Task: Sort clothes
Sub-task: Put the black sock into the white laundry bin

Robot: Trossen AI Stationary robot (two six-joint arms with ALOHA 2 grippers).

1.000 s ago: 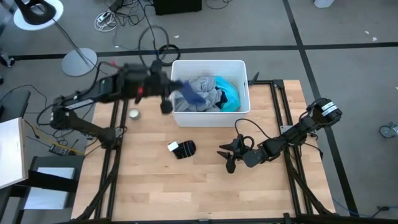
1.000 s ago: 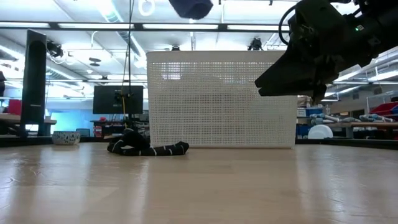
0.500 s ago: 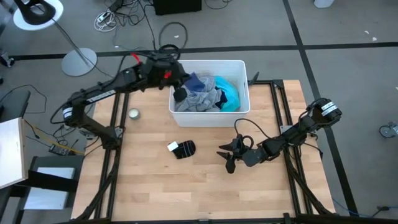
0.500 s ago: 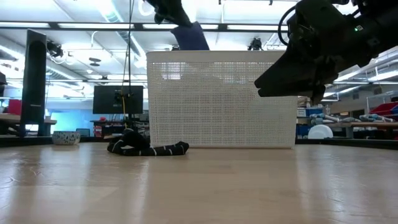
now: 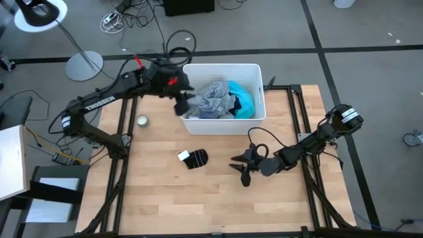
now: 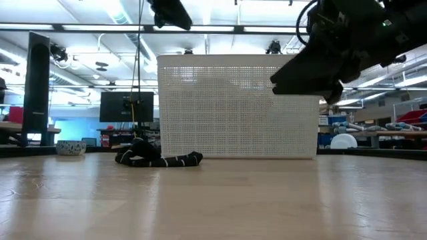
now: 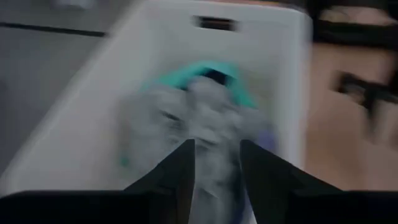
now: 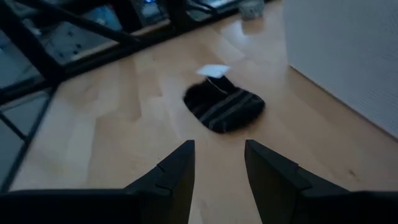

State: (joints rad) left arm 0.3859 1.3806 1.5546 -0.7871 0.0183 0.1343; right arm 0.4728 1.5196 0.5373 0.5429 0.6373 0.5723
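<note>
The white plastic bin point(image 5: 259, 73) stands at the table's far middle. A grey garment point(image 5: 211, 99) and a turquoise one point(image 5: 243, 99) lie piled in it. My left gripper point(image 5: 180, 106) hangs open above the bin's left rim; in its wrist view the grey cloth point(image 7: 211, 112) shows beyond its empty fingers. A dark striped piece with a white tag point(image 5: 193, 158) lies flat on the wood in front of the bin. My right gripper point(image 5: 239, 165) hovers open to the right of it, pointing at it point(image 8: 224, 106).
A small round bowl point(image 5: 142, 120) sits on the table left of the bin. The bin's perforated wall point(image 6: 237, 107) rises behind the dark piece point(image 6: 157, 159). Bare wood stretches along the near half of the table point(image 5: 198, 205).
My left gripper swung a blue piece from the bin's left side over the bin, opened and let it go. It has then drawn back toward the bin's left rim with nothing between its fingers. A blue piece shows at the front left of the pile.
</note>
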